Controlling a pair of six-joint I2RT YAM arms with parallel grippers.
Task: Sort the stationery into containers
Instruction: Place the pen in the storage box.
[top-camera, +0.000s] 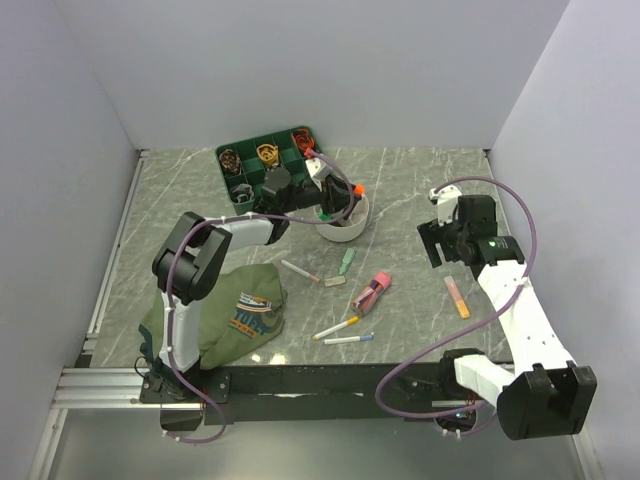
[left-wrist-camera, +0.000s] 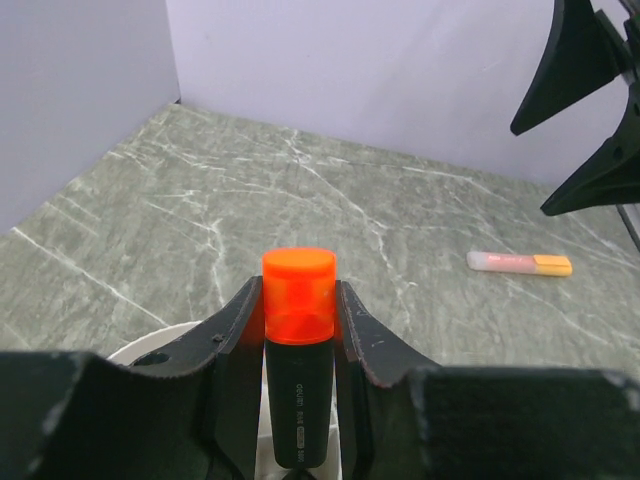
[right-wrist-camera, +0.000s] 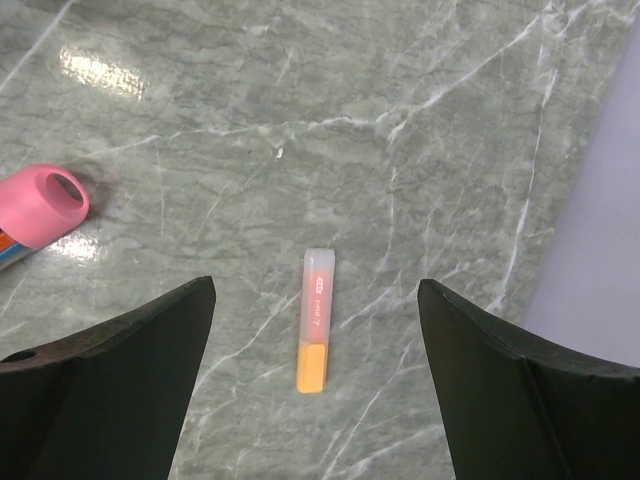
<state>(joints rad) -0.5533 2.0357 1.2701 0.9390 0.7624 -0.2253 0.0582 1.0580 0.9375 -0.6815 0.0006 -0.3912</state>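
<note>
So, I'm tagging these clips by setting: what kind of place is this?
Probably a robot lab test cell: blank white walls box in the table, left arm and right arm bolted at its near edge, pens scattered as props.

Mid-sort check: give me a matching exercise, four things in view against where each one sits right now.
Things:
1. orange-capped black highlighter
2. slim orange-and-clear highlighter
3. folded olive-green shirt
4. green plastic compartment tray

Places:
a. beside the left arm's base
b. at the grey marbled table's far edge
c. clamped between the left fingers
d. lying flat below the open right fingers

Pairs: 1-c, 2-d, 3-a, 4-b
</note>
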